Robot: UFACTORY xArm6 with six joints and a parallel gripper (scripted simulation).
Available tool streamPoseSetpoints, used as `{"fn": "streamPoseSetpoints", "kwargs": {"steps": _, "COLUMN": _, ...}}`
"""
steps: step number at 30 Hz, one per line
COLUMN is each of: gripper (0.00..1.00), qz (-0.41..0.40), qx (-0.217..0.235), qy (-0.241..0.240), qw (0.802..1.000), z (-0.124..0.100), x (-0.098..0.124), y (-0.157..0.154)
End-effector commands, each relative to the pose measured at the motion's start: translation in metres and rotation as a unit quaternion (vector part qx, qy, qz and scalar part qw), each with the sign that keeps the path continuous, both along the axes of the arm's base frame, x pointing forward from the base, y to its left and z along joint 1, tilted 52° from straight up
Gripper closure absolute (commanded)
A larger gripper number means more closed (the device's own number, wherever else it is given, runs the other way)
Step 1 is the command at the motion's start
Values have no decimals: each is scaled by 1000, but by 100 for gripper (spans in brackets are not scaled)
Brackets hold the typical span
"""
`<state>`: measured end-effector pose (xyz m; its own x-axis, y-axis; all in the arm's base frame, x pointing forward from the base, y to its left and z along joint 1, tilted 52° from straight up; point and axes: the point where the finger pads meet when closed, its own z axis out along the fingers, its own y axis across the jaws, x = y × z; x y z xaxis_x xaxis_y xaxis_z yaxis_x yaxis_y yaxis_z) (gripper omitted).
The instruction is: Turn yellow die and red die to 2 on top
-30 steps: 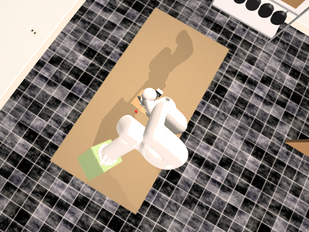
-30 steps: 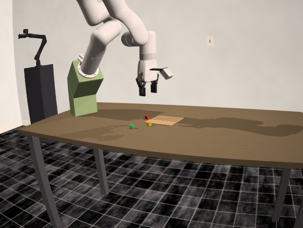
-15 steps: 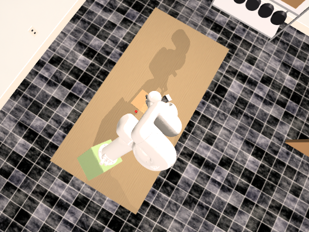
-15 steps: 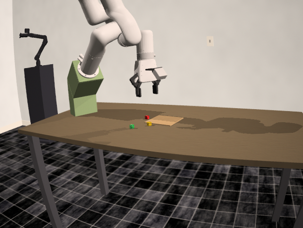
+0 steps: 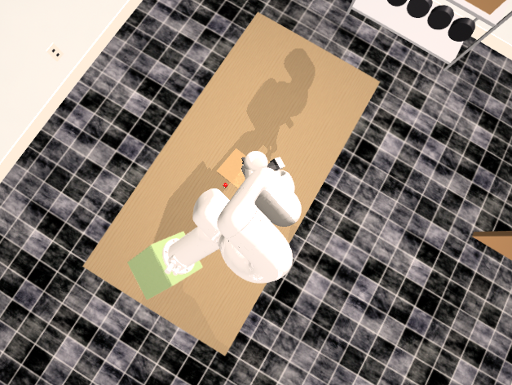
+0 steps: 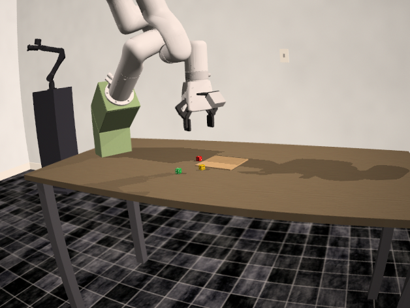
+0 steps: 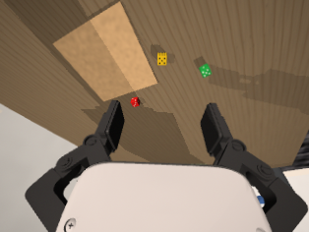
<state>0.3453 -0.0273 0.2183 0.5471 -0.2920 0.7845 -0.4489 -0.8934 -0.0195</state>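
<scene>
White robot arm, top view (image 5: 258,252) (image 6: 130,62): bulky, bent links above the table (image 5: 331,99) (image 6: 298,201) (image 7: 266,44), rising from a green pedestal (image 5: 148,272) (image 6: 115,143).
Gripper, top view (image 5: 259,162) (image 6: 198,124) (image 7: 164,120): mostly hidden under the wrist.
Mat, top view (image 5: 231,165) (image 6: 225,162) (image 7: 93,59): orange-tan, flat on the table, partly covered by the arm.
Red die, top view (image 5: 225,184) (image 6: 198,158) (image 7: 135,102): on the table, just beside the mat.
Gripper, exterior view: fingers wide apart, pointing down, nothing between them, raised over the table.
Yellow die, exterior view (image 6: 202,167) (image 7: 162,59): small, near the edge of the mat.
Green die, exterior view (image 6: 178,170) (image 7: 205,71): on the table, farther from the mat than the other two dice.
Gripper, wrist view: black fingers spread, empty.
Dice, wrist view: red near a mat corner, yellow beside a long edge, green beyond yellow; all three off the mat and apart from one another.
Top faces: pips too small to read with certainty.

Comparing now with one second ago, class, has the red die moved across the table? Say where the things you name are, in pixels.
No. In the exterior view the red die (image 5: 225,185) (image 6: 198,158) (image 7: 135,102) sits beside the same corner of the mat (image 5: 230,167) (image 6: 222,162) (image 7: 98,54) as before.
</scene>
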Motion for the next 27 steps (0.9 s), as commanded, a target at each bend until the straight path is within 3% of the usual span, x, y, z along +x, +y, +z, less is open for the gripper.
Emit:
{"fn": "streamPoseSetpoints", "kwargs": {"steps": 1, "gripper": 0, "qz": -18, "qx": 18, "qy": -12, "qw": 1000, "z": 1, "x": 2, "y": -1}}
{"fn": "streamPoseSetpoints", "kwargs": {"steps": 5, "gripper": 0, "qz": -58, "qx": 59, "qy": -36, "qw": 996, "z": 1, "x": 6, "y": -3}}
{"fn": "streamPoseSetpoints", "kwargs": {"steps": 7, "gripper": 0, "qz": -58, "qx": 59, "qy": -36, "qw": 996, "z": 1, "x": 6, "y": -3}}
{"fn": "streamPoseSetpoints", "kwargs": {"steps": 12, "gripper": 0, "qz": -114, "qx": 120, "qy": -71, "qw": 984, "z": 0, "x": 11, "y": -6}}
{"fn": "streamPoseSetpoints", "kwargs": {"steps": 21, "gripper": 0, "qz": -210, "qx": 230, "qy": -129, "qw": 941, "z": -5, "x": 19, "y": -10}}
{"fn": "streamPoseSetpoints", "kwargs": {"steps": 24, "gripper": 0, "qz": -215, "qx": 236, "qy": -132, "qw": 938, "z": -5, "x": 20, "y": -11}}
{"fn": "streamPoseSetpoints", "kwargs": {"steps": 27, "gripper": 0, "qz": -256, "qx": 285, "qy": -156, "qw": 910, "z": -8, "x": 23, "y": -13}}
